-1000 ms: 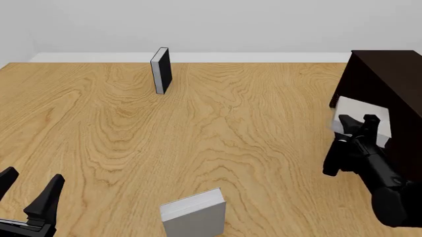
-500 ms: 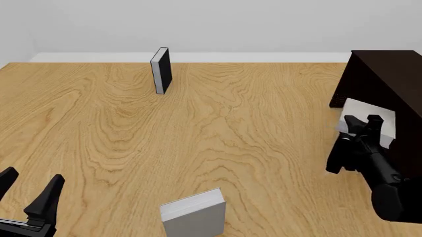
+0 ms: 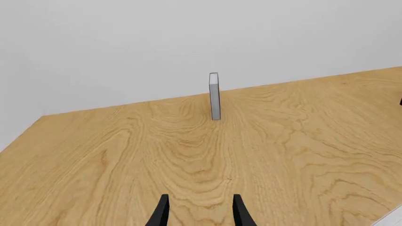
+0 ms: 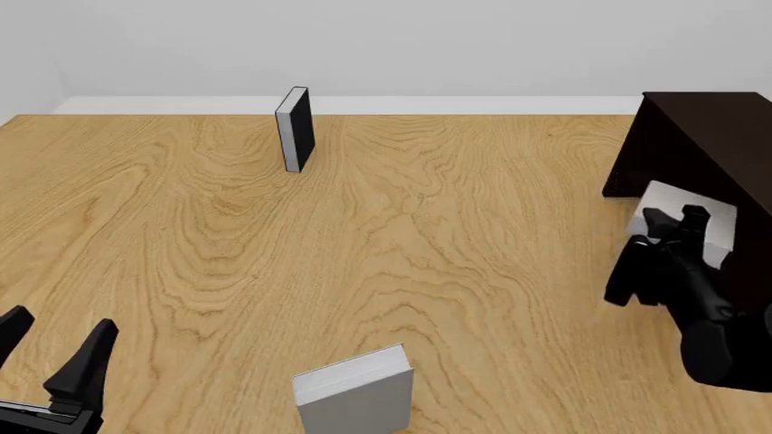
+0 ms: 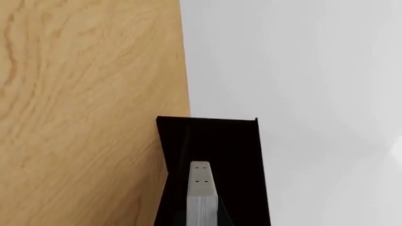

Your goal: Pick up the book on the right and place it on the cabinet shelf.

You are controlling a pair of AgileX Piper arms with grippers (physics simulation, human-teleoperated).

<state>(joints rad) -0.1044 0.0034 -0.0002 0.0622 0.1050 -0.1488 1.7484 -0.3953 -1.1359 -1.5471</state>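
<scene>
The right gripper (image 4: 671, 220), arm stretched forward at far right, is clamped on the book (image 4: 690, 224), holding it inside the cabinet (image 4: 706, 136) opening. The left gripper (image 4: 53, 345) rests spread at near left.

Front cam: high, behind the arms, looking fwd and down over the light wooden table (image 4: 422, 235) to the pale back wall. Left wrist cam: low, near the tabletop, facing the far upright black-covered book (image 3: 214, 96), also in front view (image 4: 295, 128). Right wrist cam: rolled sideways, close on the dark brown wooden cabinet (image 5: 232, 155), shared w/ front (image 4: 706, 145).
</scene>
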